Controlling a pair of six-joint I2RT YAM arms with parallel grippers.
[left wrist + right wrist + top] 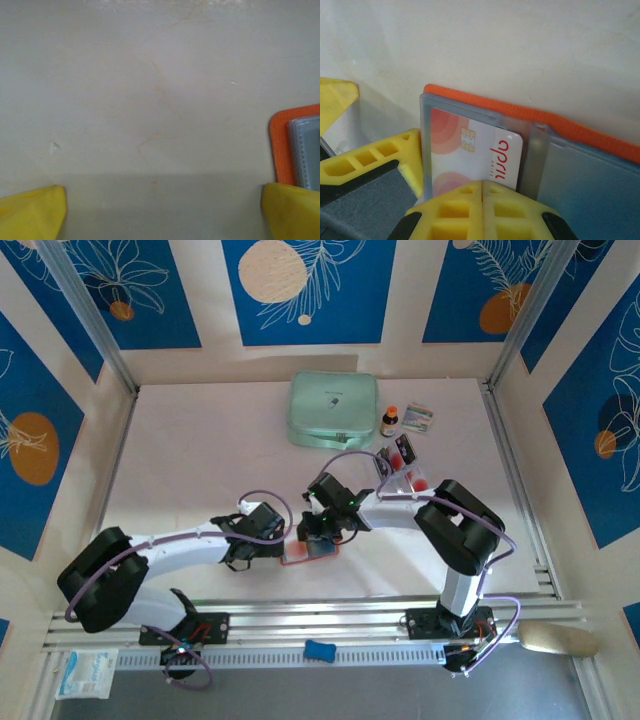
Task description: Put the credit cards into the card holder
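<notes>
The orange card holder (305,556) lies open on the table between the two grippers, its greyish translucent sleeves up (580,131). A pale credit card (470,155) with red dots and a chip sits partly inside the left sleeve. My right gripper (482,187) is shut, fingertips together against the card's near edge and hiding it (322,538). My left gripper (162,215) is open over bare table, its right finger (292,210) touching the holder's orange edge (280,145). More credit cards (400,455) stand in a clear tray.
The clear compartment tray (412,480) is behind the right arm. A large mint-green zip case (333,410), a small brown bottle (389,421) and a printed packet (418,418) stand at the back. A blue item (320,650) lies on the front rail.
</notes>
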